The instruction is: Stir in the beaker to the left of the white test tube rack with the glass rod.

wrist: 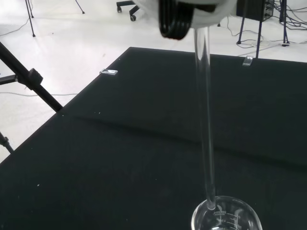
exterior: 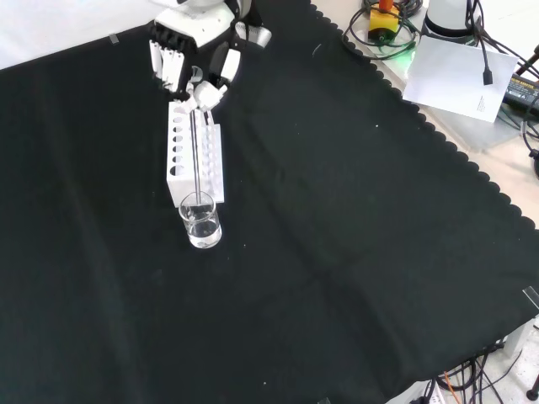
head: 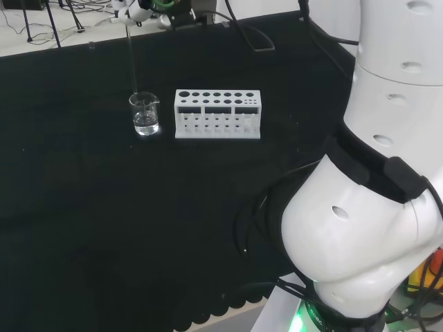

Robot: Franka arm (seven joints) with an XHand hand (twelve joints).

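Observation:
A small clear glass beaker with a little clear liquid stands left of the white test tube rack in the head view. In the front view the beaker sits just in front of the rack. The hand hangs high above the beaker, its fingers curled round the top of a thin glass rod. The rod runs nearly upright down to the beaker's rim. In the wrist view the rod reaches the mouth of the beaker; whether its tip touches the liquid is unclear.
Black cloth covers the bench around the beaker and rack. The arm's white links stand at the right of the head view. Cables and a white sheet lie beyond the cloth's scalloped edge.

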